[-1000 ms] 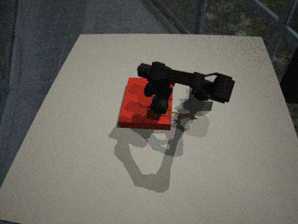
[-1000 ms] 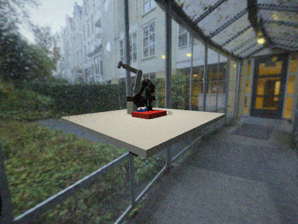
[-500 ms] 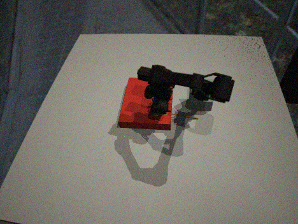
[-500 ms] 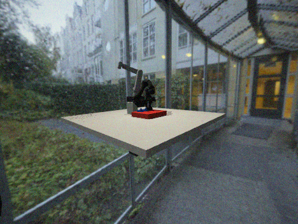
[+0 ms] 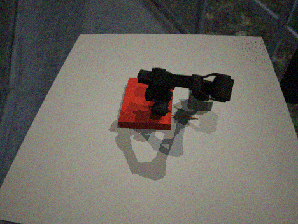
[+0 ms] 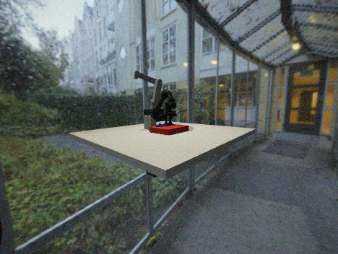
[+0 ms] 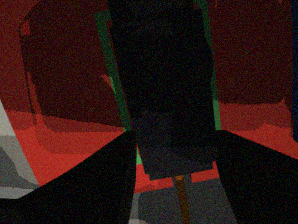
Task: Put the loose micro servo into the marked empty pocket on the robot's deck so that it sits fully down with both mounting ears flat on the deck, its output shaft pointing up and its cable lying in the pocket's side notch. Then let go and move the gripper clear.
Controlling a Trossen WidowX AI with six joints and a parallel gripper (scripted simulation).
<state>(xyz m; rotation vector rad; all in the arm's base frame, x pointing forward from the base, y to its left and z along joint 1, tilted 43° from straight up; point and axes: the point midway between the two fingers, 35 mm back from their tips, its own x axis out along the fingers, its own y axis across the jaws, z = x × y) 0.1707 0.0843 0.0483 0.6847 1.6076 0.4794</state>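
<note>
The red deck [image 5: 128, 103] [image 6: 160, 131] [image 7: 80, 142] lies on the table. My gripper [image 5: 162, 114] [image 6: 170, 124] [image 7: 174, 140] is shut on the dark micro servo [image 7: 172, 107] and holds it over the deck, near its edge. The green pocket outline [image 7: 217, 117] shows along both sides of the servo in the wrist view. The servo covers the pocket itself. The orange cable [image 5: 189, 118] [image 7: 184, 202] runs out from the servo's end past the deck's edge. The servo's height, its ears and its shaft cannot be made out; the top and exterior views hide it behind the gripper.
Blue parts [image 5: 153, 100] [image 6: 163, 125] stand on the deck beside the gripper; a dark blue edge [image 7: 295, 60] shows at the wrist view's right. The arm [image 5: 183, 81] [image 6: 156, 95] reaches over the deck. A grey block [image 6: 147, 123] stands at the arm's base.
</note>
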